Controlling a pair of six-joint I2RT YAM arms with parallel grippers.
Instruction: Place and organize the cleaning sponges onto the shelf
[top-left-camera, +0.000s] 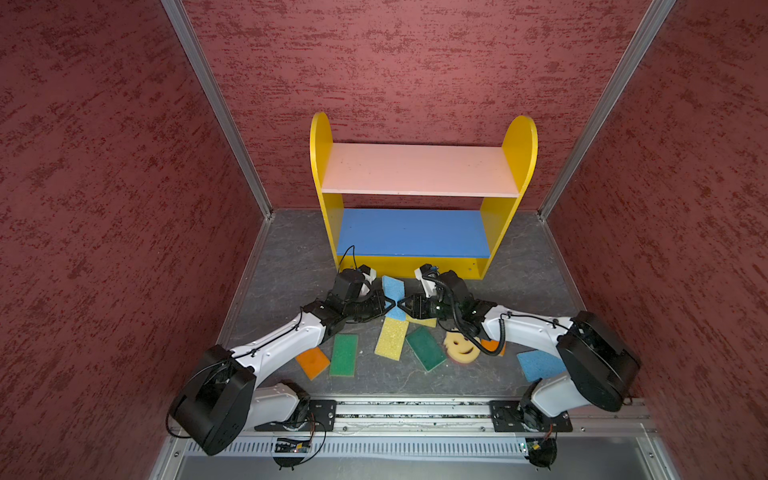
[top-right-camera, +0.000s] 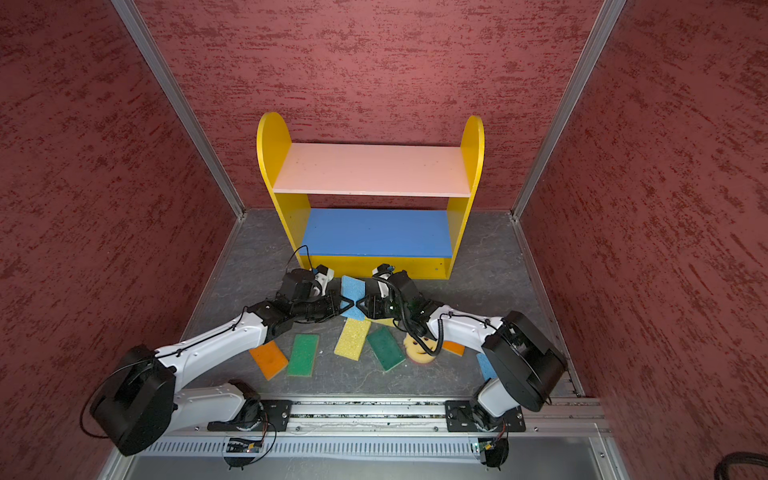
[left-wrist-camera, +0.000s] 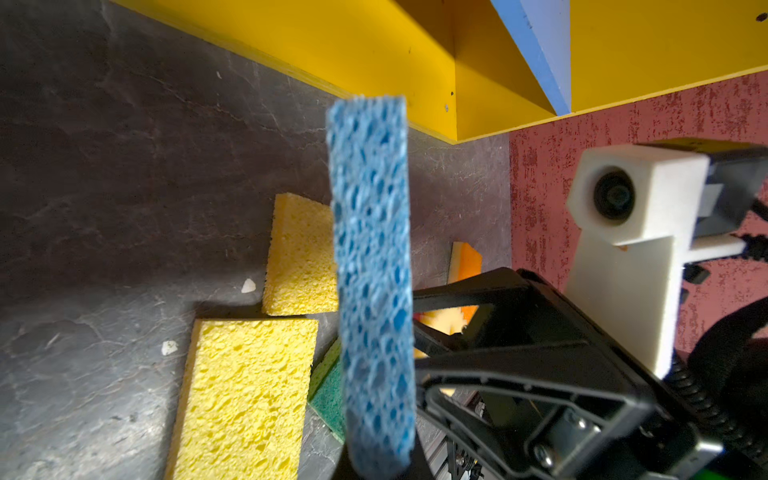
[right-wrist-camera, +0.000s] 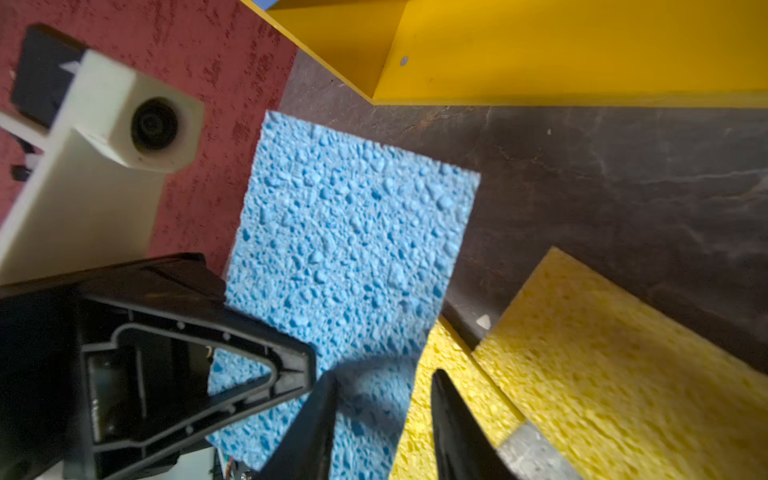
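Pinching a blue sponge (top-left-camera: 392, 287) from one side, the left gripper (top-left-camera: 390, 302) has its jaws pressed together on the foam. It holds the sponge just in front of the shelf (top-left-camera: 419, 170), above the grey floor (top-left-camera: 291, 266). The left wrist view shows the sponge edge-on. The right gripper (top-left-camera: 402, 304) meets it from the opposite side. In the right wrist view its fingers (right-wrist-camera: 451, 419) stand spread, with the sponge's edge between them. Whether they touch the foam cannot be told.

The task looks barely begun. The shelf's pink top board and blue middle board are bare, and so is what shows of the yellow base. The other eight sponges lie scattered on the floor between the arms:
- an orange sponge (top-left-camera: 312, 362)
- a green sponge (top-left-camera: 344, 355) just beside it
- a yellow sponge (top-left-camera: 391, 338)
- a second green sponge (top-left-camera: 426, 347)
- the round smiley sponge (top-left-camera: 460, 348)
- a second orange sponge (top-left-camera: 490, 345), mostly hidden under the right arm
- a second blue sponge (top-left-camera: 538, 365), near the right arm's base
- a second yellow sponge (top-left-camera: 422, 321), partly covered by the right gripper

The held sponge would probably be the first one shelved, and every sponge has yet to be placed and ordered.
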